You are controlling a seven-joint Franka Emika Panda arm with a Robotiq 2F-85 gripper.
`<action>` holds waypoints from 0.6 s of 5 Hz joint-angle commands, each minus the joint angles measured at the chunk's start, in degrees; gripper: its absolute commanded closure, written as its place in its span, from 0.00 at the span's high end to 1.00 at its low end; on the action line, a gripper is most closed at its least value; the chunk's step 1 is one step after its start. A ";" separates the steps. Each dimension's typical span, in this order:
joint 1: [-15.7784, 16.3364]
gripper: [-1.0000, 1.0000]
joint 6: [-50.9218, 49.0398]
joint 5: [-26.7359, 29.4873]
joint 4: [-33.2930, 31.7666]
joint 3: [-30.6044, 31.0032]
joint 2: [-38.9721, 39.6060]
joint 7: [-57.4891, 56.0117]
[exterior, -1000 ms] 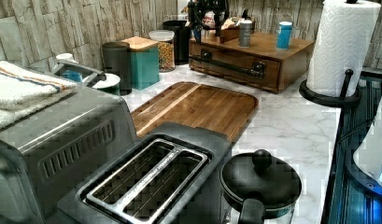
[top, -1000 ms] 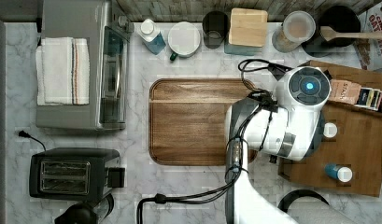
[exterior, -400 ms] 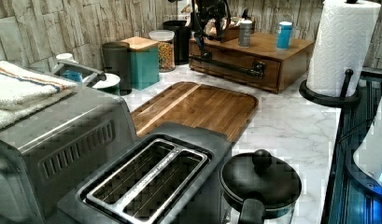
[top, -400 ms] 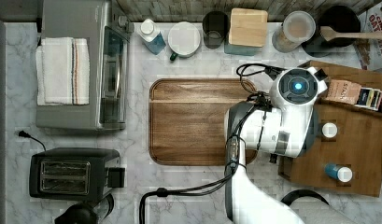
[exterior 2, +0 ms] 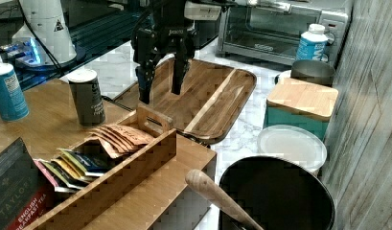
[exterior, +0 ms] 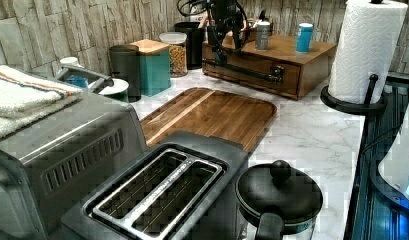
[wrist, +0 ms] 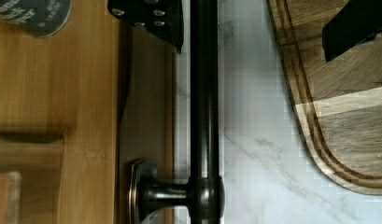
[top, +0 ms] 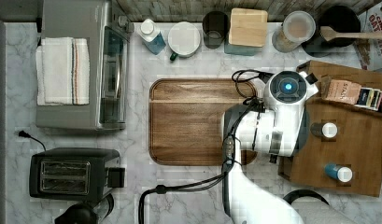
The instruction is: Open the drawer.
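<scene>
White marble counter (top: pixel 198 196) carries cutting board (top: pixel 193 121), toaster (top: pixel 69 175), seemingly a toaster oven (top: pixel 76 70).

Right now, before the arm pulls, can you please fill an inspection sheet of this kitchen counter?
Surface: marble counter, crowded.
Job's things: drawer looks closed; its black bar handle is untouched.
Clutter: cutting board, toaster, toaster oven, paper towel roll, two bottles and a tea box on the cabinet.
Grippers: gripper hangs above the handle, fingers open, one on each side of the bar.
Cables: black cable along the arm.
Surroundings: stone-tile wall.
</scene>
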 commanded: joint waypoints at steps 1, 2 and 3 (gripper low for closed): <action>0.99 1.00 4.68 -5.21 -1.29 -3.81 0.35 8.05; 0.60 1.00 10.35 -4.13 -3.81 -4.18 0.72 7.92; 0.49 1.00 11.55 -2.12 -4.24 -3.47 1.12 8.66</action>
